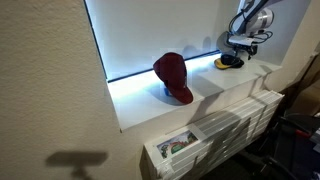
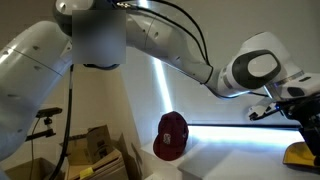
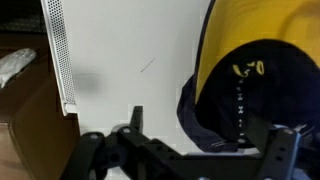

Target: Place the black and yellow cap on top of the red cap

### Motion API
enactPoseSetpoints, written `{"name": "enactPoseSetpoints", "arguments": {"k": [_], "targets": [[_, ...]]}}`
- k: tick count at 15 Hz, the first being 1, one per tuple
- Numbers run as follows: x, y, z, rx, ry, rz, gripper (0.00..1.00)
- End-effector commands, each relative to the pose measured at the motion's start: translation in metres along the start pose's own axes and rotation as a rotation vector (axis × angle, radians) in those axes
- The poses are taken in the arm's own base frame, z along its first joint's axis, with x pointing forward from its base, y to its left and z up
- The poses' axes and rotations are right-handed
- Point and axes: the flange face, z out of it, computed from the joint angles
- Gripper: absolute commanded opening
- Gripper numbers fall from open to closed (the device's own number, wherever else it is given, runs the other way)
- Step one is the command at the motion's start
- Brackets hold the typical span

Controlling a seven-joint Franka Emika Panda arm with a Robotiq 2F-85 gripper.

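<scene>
The red cap (image 1: 173, 78) rests on the white windowsill (image 1: 150, 105), about midway along it; it shows in both exterior views (image 2: 170, 135). The black and yellow cap (image 1: 228, 62) lies at the sill's far end, its yellow brim showing in an exterior view (image 2: 300, 155). My gripper (image 1: 243, 45) hangs just above that cap, away from the red cap. In the wrist view the black crown and yellow brim (image 3: 240, 70) fill the right side. The gripper's fingers (image 3: 205, 135) are spread open, one over bare sill and one over the cap. They hold nothing.
The lit window pane (image 1: 160, 30) stands right behind the sill. A white radiator (image 1: 235, 125) and an open box of items (image 1: 175, 146) sit below it. Cardboard boxes (image 2: 95, 145) stand on the floor. My arm (image 2: 150, 40) spans the upper part of an exterior view.
</scene>
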Motion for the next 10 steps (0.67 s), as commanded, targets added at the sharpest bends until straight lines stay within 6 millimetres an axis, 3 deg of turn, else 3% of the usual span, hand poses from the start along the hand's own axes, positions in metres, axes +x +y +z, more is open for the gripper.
{"name": "enactPoseSetpoints", "arguments": {"k": [1, 2, 3, 5, 8, 10], "targets": [[-0.022, -0.029, 0.022, -0.002, -0.08, -0.183, 1.0], [-0.033, -0.036, 0.028, -0.023, -0.096, -0.237, 1.0], [-0.025, -0.023, 0.015, -0.012, -0.054, -0.157, 1.0], [-0.033, -0.028, 0.022, -0.02, -0.054, -0.171, 1.0], [-0.026, -0.025, 0.019, -0.021, -0.044, -0.163, 1.0], [-0.027, -0.029, 0.033, -0.079, -0.042, -0.127, 1.0]]}}
